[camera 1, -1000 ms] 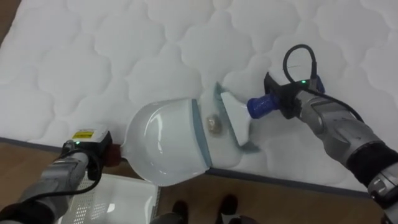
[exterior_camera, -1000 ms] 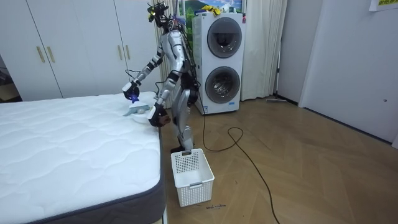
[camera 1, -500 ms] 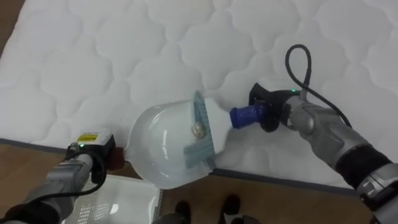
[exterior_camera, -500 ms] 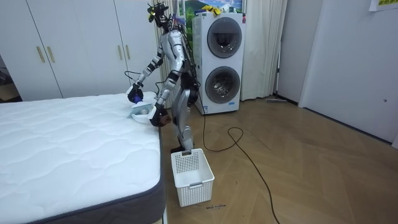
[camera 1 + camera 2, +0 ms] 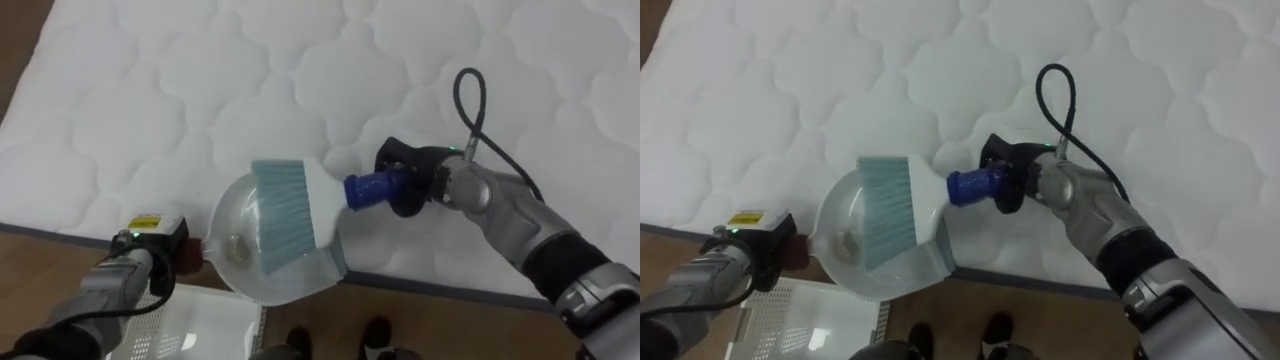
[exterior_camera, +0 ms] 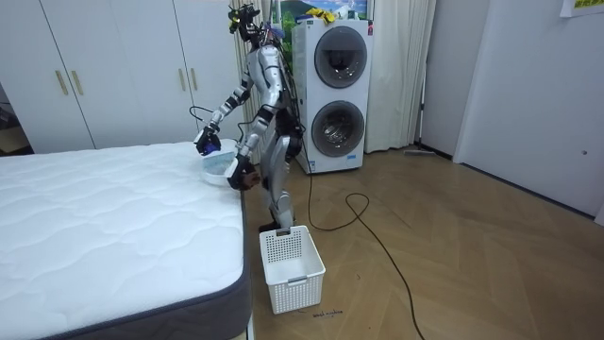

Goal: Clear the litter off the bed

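Right arm enters from the lower right with the forearm extended up and to the left. The right robot hand (image 5: 412,186) has its fingers curled round the brush handle (image 5: 365,188). Left arm enters from the lower left, forearm low, with the left robot hand (image 6: 243,178) at the bed's edge, below the right
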